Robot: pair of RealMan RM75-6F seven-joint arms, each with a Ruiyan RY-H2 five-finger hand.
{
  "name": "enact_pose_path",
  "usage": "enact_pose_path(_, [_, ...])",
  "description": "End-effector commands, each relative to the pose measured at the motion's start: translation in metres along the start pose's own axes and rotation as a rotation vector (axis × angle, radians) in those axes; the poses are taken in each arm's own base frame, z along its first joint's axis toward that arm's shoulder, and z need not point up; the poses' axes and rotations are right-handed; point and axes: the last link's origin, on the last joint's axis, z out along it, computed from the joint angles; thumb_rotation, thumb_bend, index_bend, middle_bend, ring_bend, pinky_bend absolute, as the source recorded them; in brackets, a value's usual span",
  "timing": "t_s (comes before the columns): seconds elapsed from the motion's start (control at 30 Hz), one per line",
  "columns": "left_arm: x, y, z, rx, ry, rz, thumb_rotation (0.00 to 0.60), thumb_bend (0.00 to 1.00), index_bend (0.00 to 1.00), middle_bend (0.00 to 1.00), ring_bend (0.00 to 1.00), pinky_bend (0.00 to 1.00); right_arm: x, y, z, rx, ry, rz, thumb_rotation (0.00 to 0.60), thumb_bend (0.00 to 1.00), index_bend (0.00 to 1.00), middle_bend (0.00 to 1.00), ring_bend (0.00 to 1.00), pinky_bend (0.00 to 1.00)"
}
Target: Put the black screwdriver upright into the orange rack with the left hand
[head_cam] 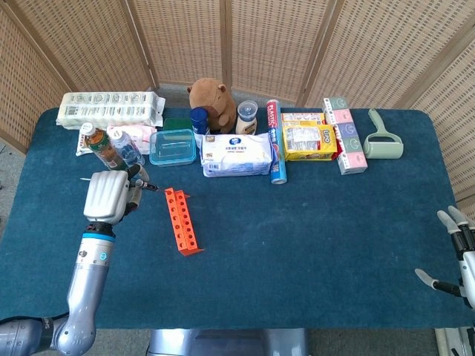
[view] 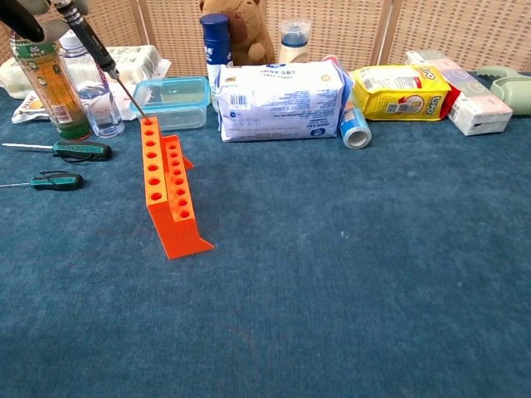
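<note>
Meanwhile, at left of the frame, the left hand [head_cam: 109, 196] grips the black screwdriver [view: 91, 41], tilted, its tip just above the far end hole of the orange rack [view: 167, 188]. At lower right, the right hand [head_cam: 456, 252] hangs spread, holding nothing.

My two views are bright and evenly lit; shadows fall soft and short, everything sharp, no glare.
</note>
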Motion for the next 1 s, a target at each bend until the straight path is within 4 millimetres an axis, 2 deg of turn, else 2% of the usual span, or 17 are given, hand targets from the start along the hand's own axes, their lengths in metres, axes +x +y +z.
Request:
enact_pose_path(0.03, [-0.001, -0.001, 0.001, 0.006, -0.002, 0.000, 0.600, 0.43, 0.50, 1.00, 1.00, 0.98, 0.000, 0.000, 0.000, 0.000, 0.001, 0.000, 0.600, 0.00, 0.02, 0.00, 0.00, 0.00])
enact_pose_path(1.0, [-0.028, 0.001, 0.037, 0.081, -0.075, 0.013, 0.600, 0.43, 0.50, 1.00, 1.00, 0.98, -0.003, 0.001, 0.003, -0.009, -0.012, -0.008, 0.600, 0.00, 0.02, 0.00, 0.00, 0.00])
